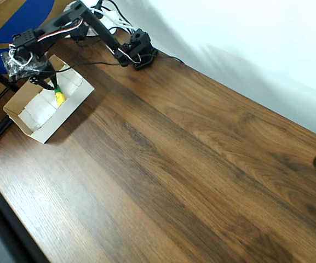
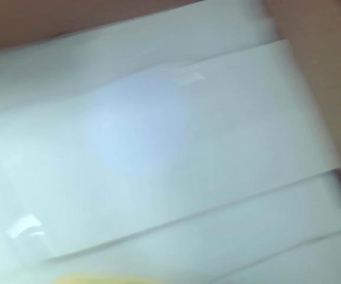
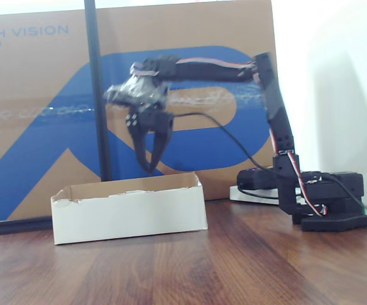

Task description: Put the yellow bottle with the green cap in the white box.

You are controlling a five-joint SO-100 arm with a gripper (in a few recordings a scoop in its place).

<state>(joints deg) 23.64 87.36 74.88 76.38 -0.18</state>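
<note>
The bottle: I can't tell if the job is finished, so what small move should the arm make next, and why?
Probably lift the gripper straight up and pull back. In the overhead view the bottle already lies on the white floor of the box, and in the fixed view the gripper hangs above the box rim. The jaws hold nothing.

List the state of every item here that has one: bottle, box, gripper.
Yellow bottle: lying inside the box, green cap toward the gripper.
White box: open-topped, resting flat on the table.
Gripper: hanging above the box, fingertips close together; it does not touch the bottle.
</note>
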